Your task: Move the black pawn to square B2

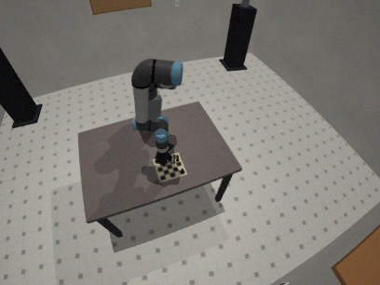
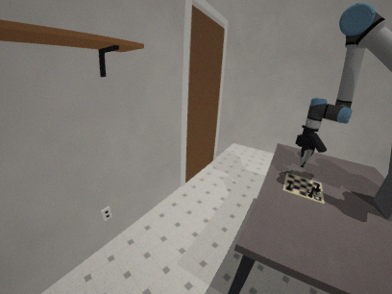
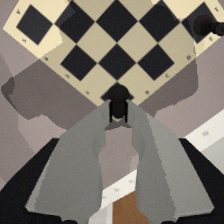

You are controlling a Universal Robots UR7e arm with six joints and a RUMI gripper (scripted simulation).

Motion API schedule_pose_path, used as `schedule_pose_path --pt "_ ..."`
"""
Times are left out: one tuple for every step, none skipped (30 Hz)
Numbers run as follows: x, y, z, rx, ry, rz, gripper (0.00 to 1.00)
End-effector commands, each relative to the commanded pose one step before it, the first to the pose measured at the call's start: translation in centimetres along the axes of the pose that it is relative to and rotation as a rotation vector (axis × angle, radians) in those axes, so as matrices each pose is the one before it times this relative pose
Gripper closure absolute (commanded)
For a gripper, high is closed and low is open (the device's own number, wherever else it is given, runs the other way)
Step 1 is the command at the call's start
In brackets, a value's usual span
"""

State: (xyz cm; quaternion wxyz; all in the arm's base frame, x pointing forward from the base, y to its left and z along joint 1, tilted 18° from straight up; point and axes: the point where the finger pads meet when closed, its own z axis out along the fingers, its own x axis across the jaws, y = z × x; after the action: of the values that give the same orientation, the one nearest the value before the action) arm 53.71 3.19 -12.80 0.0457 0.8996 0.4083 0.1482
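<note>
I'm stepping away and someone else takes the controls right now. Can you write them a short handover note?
Gripper: shut on the black pawn, held above the table.
Position: in the wrist view the pawn hangs over the near edge of the chessboard; the exterior view shows the gripper raised above the board's edge.
Other pieces: dark pieces stand at the board's far side.
Done: pawn picked up.
Left: carry it to B2, set it upright inside the square, release, retreat without touching the others.
</note>
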Motion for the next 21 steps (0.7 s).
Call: schedule_pose_path --pt "0.046 0.082 0.632 -0.00062 0.00128 -0.00105 1.00" --pt "0.015 -0.020 0.250 0.00009 0.00005 -0.00028 1.00" --pt "0.019 -0.022 0.291 0.00010 0.00006 -0.00033 1.00" --pt "0.020 -0.026 0.330 0.00011 0.00007 -0.00037 1.00" --pt "-0.004 -0.003 0.366 -0.00003 -0.00006 0.00011 1.00" --pt "-0.004 -0.002 0.400 -0.00003 -0.00007 0.00000 1.00" --pt "-0.004 -0.002 0.429 -0.00004 -0.00007 0.00000 1.00" --pt "-0.005 -0.002 0.455 -0.00004 -0.00007 0.00000 1.00" --pt "-0.005 -0.003 0.475 -0.00004 -0.00008 0.00000 1.00" --pt "-0.005 -0.003 0.490 -0.00004 -0.00007 0.00000 1.00" --pt "-0.004 -0.003 0.499 -0.00003 -0.00005 0.00000 1.00" --pt "-0.004 -0.004 0.502 -0.00002 -0.00004 0.00000 1.00" --pt "-0.003 -0.004 0.499 -0.00001 -0.00002 0.00000 1.00" --pt "-0.003 -0.004 0.490 -0.00001 -0.00001 0.00000 1.00" --pt "-0.003 -0.004 0.474 0.00000 0.00000 0.00000 1.00" --pt "0.000 0.000 0.000 0.00000 0.00000 0.00000 1.00" --pt "0.000 0.000 0.000 0.00000 0.00000 0.00000 1.00" --pt "0.002 -0.006 0.453 0.00008 0.00015 0.00000 1.00" --pt "-0.002 -0.003 0.426 0.00000 0.00000 0.00000 1.00" --pt "-0.002 -0.003 0.394 0.00000 0.00000 0.00000 1.00" --pt "-0.002 -0.003 0.358 0.00000 0.00000 0.00000 1.00"
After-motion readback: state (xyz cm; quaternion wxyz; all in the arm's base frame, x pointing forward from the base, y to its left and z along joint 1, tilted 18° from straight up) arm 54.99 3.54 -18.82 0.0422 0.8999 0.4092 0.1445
